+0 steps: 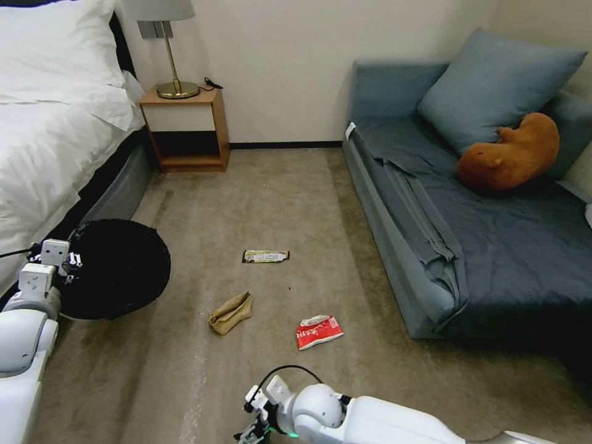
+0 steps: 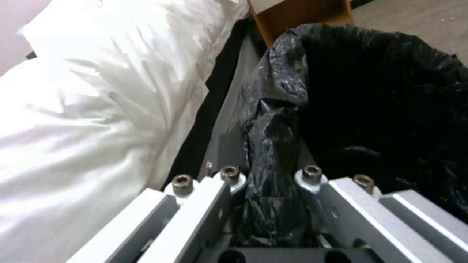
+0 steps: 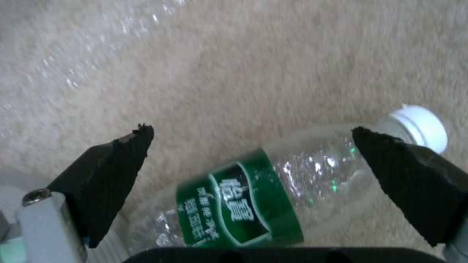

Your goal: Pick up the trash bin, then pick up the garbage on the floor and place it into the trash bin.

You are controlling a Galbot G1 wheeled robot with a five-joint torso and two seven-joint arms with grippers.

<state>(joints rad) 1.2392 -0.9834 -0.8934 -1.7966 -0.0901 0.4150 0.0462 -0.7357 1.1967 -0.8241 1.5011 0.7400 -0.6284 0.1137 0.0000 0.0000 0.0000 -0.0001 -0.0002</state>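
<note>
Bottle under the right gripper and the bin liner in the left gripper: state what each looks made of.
Bottle: thin clear plastic, glossy; carpet shows through, glints on its wall, green printed label, white ribbed cap. Bin liner: thin black plastic film, slightly shiny, by its fine crinkles and folds.

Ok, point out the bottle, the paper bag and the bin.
bottle (image 3: pixel 239 204), right wrist view, on its green label.
paper bag (image 1: pixel 231 312), head view, middle of the crumpled paper.
bin (image 1: pixel 120 268), head view, black liner inside.
</note>
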